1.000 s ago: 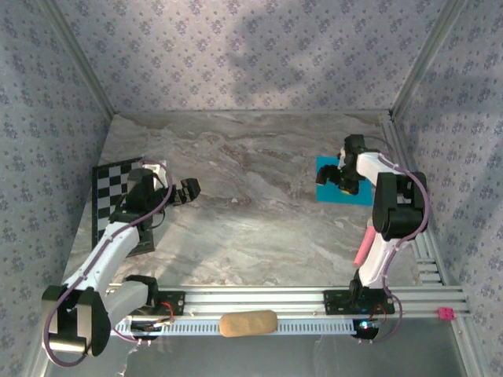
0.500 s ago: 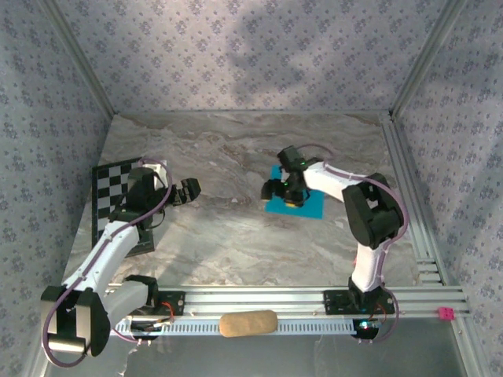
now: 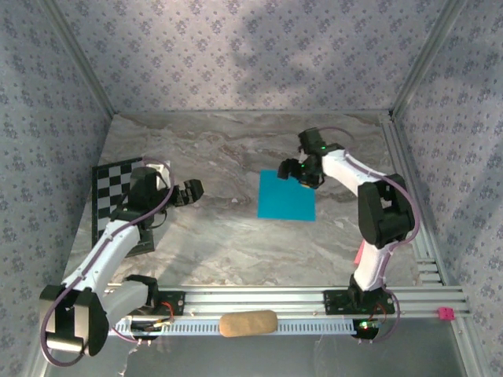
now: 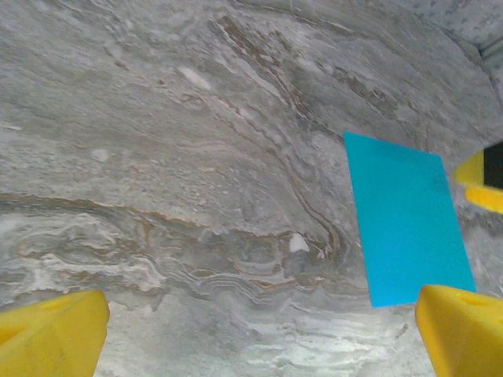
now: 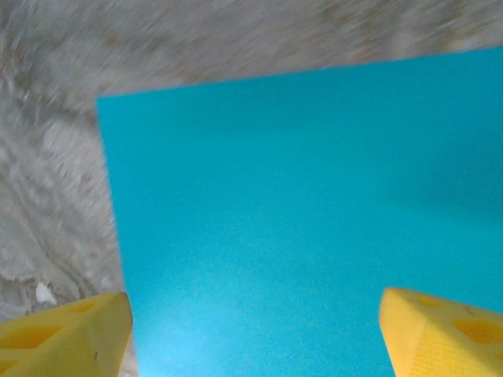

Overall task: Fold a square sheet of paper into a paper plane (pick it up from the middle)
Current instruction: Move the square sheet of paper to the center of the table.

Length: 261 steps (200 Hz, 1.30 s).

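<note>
**Q:** Marbled grey desk (image 3: 228,236), papered walls: what had changed over the last second?

**A:** The blue sheet of paper (image 3: 287,195) had travelled. A second earlier it lay close to the right-hand rail, beneath the right end effector (image 3: 295,171). Half a second earlier it was partway across, with that end effector on top of it. At this moment it lay flat near the middle of the desk, well apart from the checkered board (image 3: 110,184).

**Q:** And the end effectors?

**A:** The right one had drawn back to the sheet's far right corner. Its wrist view showed two yellow fingertips spread, with the sheet below and nothing pinched between them. The left end effector (image 3: 189,191) had kept its place beside the checkered board, spread wide and empty, with the sheet ahead of it.

**Q:** What did this mean for the task?

**A:** Judged from the layout, the sheet had been brought within reach of both arms, which was a preparatory step. No crease was visible, so all the folding remained. The next move probably called for lifting the sheet by its far right corner, which is awkward with thin paper lying flat.
</note>
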Tool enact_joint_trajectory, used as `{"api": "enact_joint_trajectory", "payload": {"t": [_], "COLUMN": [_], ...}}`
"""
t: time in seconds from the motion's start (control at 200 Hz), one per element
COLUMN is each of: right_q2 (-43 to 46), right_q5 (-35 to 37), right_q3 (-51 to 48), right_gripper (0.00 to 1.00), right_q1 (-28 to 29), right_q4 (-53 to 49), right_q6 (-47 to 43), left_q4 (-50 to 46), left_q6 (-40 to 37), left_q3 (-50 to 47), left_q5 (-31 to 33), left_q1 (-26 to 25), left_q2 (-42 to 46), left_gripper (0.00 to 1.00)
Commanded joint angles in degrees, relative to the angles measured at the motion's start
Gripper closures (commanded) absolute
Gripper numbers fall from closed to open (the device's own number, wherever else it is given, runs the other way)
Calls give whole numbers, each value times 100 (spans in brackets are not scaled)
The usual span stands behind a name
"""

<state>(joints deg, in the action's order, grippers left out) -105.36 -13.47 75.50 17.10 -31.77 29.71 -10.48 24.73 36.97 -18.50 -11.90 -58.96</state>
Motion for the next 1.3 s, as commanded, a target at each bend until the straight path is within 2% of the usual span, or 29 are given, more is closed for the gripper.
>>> {"api": "enact_joint_trajectory", "payload": {"t": [0.0, 0.255, 0.36, 0.575, 0.74, 0.829, 0.934, 1.074, 1.179, 1.229, 1.299], "right_q2": [-187, -463, -645, -657, -480, -425, -399, -428, -48, 280, 704], "right_q5": [-612, -625, -639, -563, -636, -648, -751, -818, -1442, -1410, -1019], "right_q3": [-64, -106, -106, -366, -765, -1052, -1169, -1094, -1259, -1079, -773], "right_gripper": [20, 22, 27, 29, 29, 29, 33, 32, 36, 34, 30], "right_q1": [-136, -88, -24, 333, 746, 1042, 1425, 1770, 1781, 1775, 1627], "right_q4": [-48, -163, -222, -226, 121, 401, 817, 1113, 1845, 1553, 735], "right_q6": [-324, -450, -399, -297, 120, 705, 1416, 1987, 2554, 2364, 2024], "left_q4": [90, 103, 280, 264, 330, 381, 152, -150, -585, -846, -1206], "left_q6": [14, -151, -203, -188, -142, 21, 167, 422, 598, 675, 830], "left_q3": [239, 234, 100, 117, -13, -29, 97, 205, 401, 552, 823], "left_q5": [-136, -81, 131, 136, 36, -127, -240, -70, 116, 268, 456], "left_q1": [-164, -278, -278, -278, -278, -286, -378, -570, -752, -840, -941], "left_q2": [-126, -300, -224, -226, -230, -289, -344, -348, -392, -422, -536], "left_gripper": [0, 0, 0, 0, 0, 2, 6, 7, 9, 9, 11]}}
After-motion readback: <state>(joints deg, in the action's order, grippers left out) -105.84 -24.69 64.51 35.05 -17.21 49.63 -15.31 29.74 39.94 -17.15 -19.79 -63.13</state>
